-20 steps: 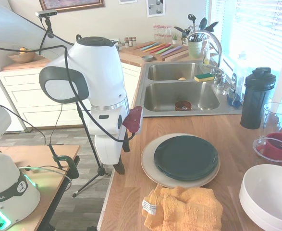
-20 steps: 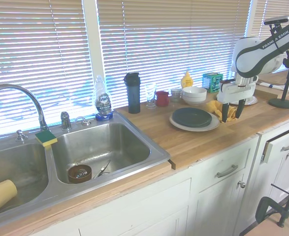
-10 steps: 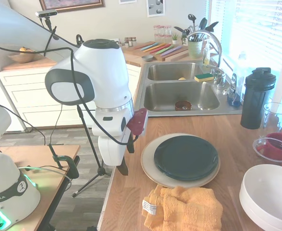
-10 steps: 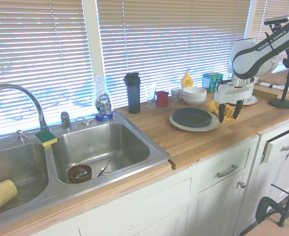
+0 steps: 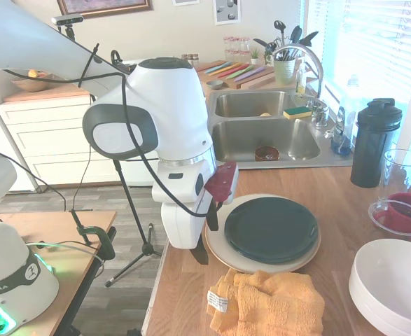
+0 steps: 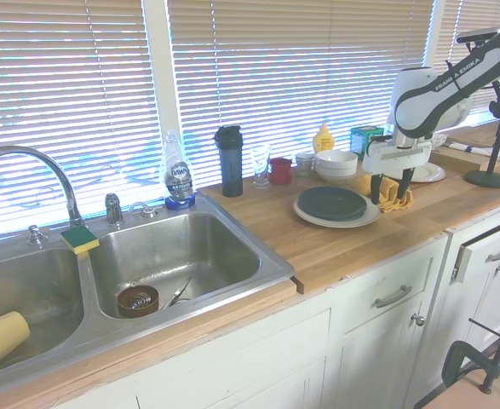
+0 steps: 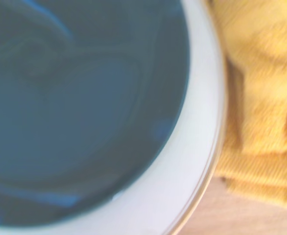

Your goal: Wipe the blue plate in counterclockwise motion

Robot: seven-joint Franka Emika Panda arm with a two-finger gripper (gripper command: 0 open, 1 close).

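The blue plate (image 5: 270, 229) (image 6: 332, 203), dark teal and almost black, lies on a larger cream plate (image 5: 217, 246) (image 6: 318, 220) on the wooden counter. An orange towel (image 5: 268, 301) (image 6: 394, 196) lies crumpled right beside the cream plate. My gripper (image 6: 387, 194) hangs just above the counter, between the plates' rim and the towel. Its two dark fingers are spread open with nothing held. The wrist view shows the blue plate (image 7: 79, 107) filling most of the picture, with the cream rim (image 7: 202, 147) and the towel (image 7: 265, 98) beside it.
Stacked white bowls (image 5: 391, 280) (image 6: 336, 162), a red cup (image 5: 403, 215) and a black shaker bottle (image 5: 374, 143) stand near the window. A double sink (image 5: 265, 136) (image 6: 169, 256) lies beyond the plates. The counter's edge (image 5: 164, 280) runs just beside the gripper.
The arm has carried the open gripper from the counter's edge inward, to the spot between the towel and the plates. Plates and towel have not moved.
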